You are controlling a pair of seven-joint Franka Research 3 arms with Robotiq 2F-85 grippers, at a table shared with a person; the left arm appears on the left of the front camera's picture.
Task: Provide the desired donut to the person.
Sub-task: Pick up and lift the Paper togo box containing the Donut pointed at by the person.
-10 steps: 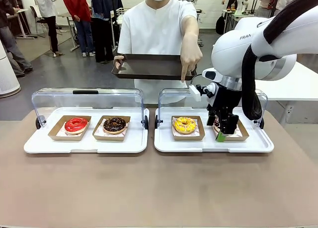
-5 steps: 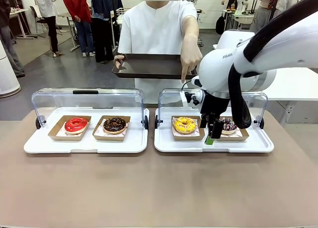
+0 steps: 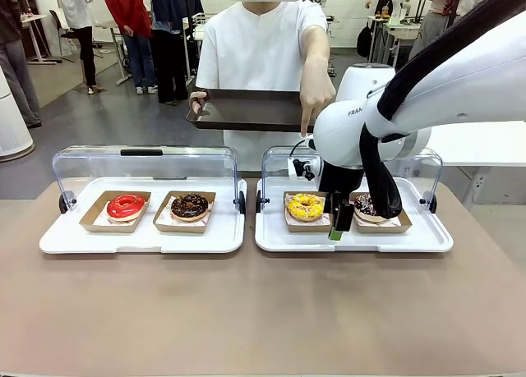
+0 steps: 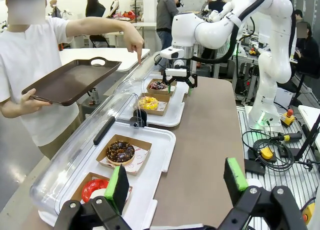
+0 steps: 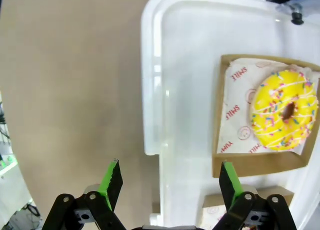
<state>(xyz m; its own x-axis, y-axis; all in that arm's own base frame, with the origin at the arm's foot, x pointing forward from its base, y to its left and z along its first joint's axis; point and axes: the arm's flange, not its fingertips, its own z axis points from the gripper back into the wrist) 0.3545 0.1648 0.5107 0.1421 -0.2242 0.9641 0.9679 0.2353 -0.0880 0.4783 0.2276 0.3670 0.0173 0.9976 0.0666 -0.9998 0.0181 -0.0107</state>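
The person [image 3: 259, 48] in white holds a dark serving tray [image 3: 246, 110] and points a finger [image 3: 306, 129] down towards the yellow sprinkled donut [image 3: 305, 206] in its cardboard box. My right gripper [image 3: 337, 222] hangs open just right of that box, over the front of the right white tray [image 3: 279, 241]. From the right wrist, its open gripper [image 5: 168, 182] is above the tray's edge, with the yellow donut [image 5: 284, 111] up to the right. My left gripper [image 4: 176, 182] is open and holds nothing, above the table beside the left tray.
A dark sprinkled donut [image 3: 370, 206] sits right of the yellow one. The left tray [image 3: 57, 239] holds a red donut [image 3: 125, 205] and a chocolate donut [image 3: 190, 205]. Both trays have clear lids [image 3: 148, 159] standing open at the back. Brown tabletop [image 3: 263, 311] lies in front.
My right arm has swung left, from over the dark sprinkled donut to the gap beside the yellow donut's box. Its jaws stayed open. The person keeps pointing.
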